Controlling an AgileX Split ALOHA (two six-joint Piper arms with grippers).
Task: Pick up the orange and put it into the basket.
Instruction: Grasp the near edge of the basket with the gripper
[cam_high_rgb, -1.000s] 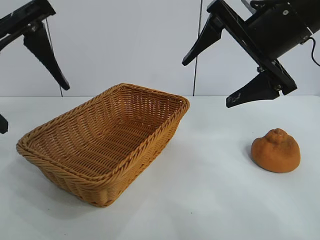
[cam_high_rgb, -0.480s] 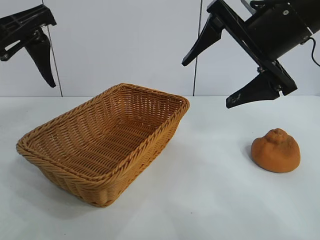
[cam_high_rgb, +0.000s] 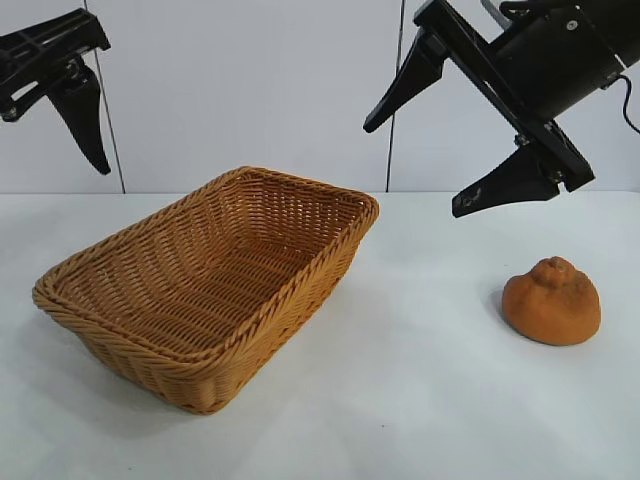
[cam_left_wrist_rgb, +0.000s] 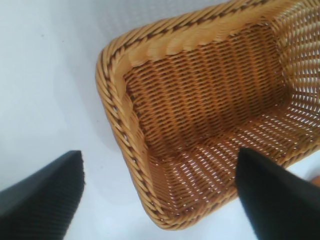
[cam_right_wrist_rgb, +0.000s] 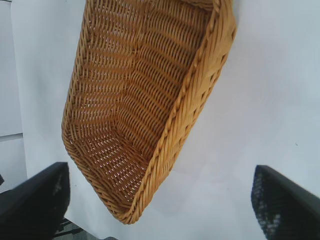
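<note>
Since the earliest frame, only the left gripper has shifted: it has turned and moved slightly outward at the upper left edge of the exterior view, and it now hangs above the table, well behind and to the left of the basket. One of its fingers points downward; the left wrist view shows both fingers spread wide with the basket between them below, holding nothing. The right gripper remains raised at the upper right, its arm angled down toward the centre. Its fingers are splayed apart and empty, one finger pointing toward the basket's far corner, the other above the orange. The orange rests on the white table at the right, well apart from the basket and untouched.
</note>
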